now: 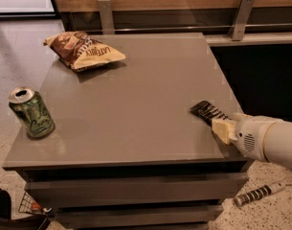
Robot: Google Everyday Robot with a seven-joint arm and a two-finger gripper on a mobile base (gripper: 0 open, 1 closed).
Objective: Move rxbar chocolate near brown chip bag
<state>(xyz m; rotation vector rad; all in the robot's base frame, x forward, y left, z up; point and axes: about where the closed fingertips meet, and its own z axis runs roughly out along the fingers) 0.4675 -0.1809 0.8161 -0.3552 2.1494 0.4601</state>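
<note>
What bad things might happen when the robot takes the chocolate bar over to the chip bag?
The rxbar chocolate lies close to the right edge of the table, at the tool; a clumsy nudge might push it off. The brown chip bag sits at the far left corner, so the bar could slip on that long trip. A low sweep might hit the green can.

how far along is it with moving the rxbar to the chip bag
Early. The gripper is at the near end of the rxbar chocolate, by the right edge of the table; a hold can't be confirmed. Left: the whole carry to the brown chip bag at the far left corner.
</note>
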